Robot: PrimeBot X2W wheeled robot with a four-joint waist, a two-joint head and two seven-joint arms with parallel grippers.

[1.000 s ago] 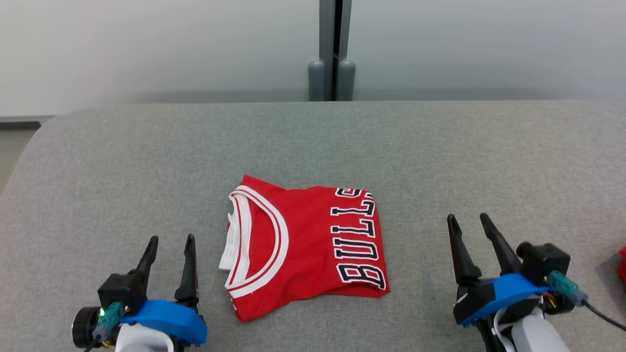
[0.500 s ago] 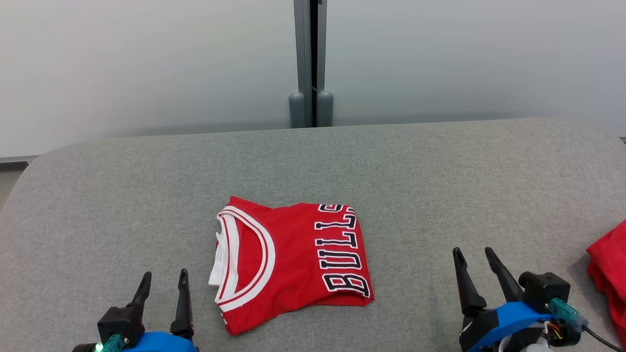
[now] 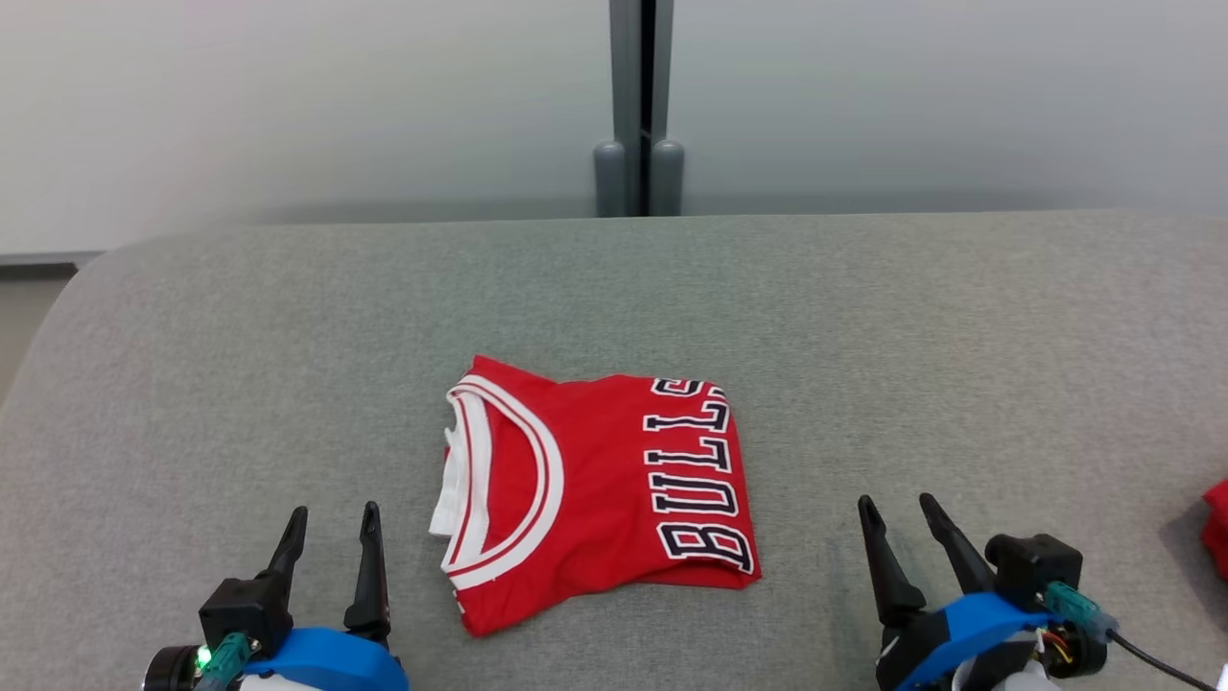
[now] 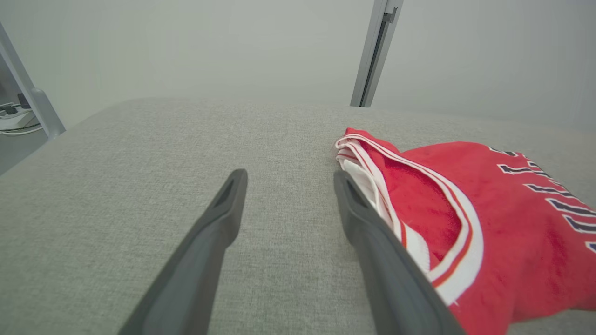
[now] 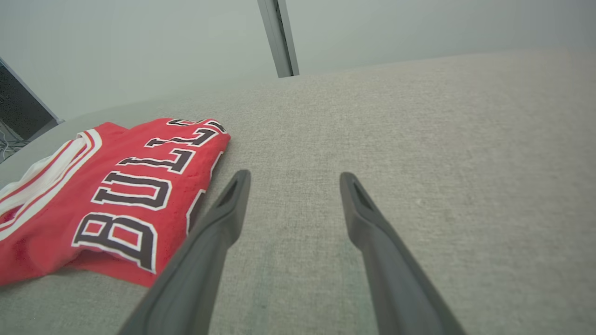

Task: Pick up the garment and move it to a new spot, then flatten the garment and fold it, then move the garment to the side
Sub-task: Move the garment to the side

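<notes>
Head view: a folded jersey (image 3: 595,489) lies flat on the grey pad (image 3: 863,317), with a post (image 3: 640,96) standing beyond its far edge.
Lie of jersey: roughly square, so I can name no clear long axis. The collar opening faces its left edge. The BULLS lettering runs from far to near along its right edge.
Left gripper (image 3: 335,512): on the collar side of the jersey, level with its near half, fingers spread and holding nothing. In the left wrist view one finger stands just beside the white collar band without touching it.
Right gripper (image 3: 896,501): on the lettering side of the jersey, also level with its near half, fingers parted and empty. A strip of bare pad separates it from the cloth.
Nearer arm: the left, by a clear margin.
Stage: folding looks finished, so the shift to the side is likely what remains.
Coming move: each gripper must travel inward toward its own edge of the jersey. The near corners are the closest hold.
Other cloth (image 3: 1218,528): red, well to the right of the jersey, past the right gripper.
</notes>
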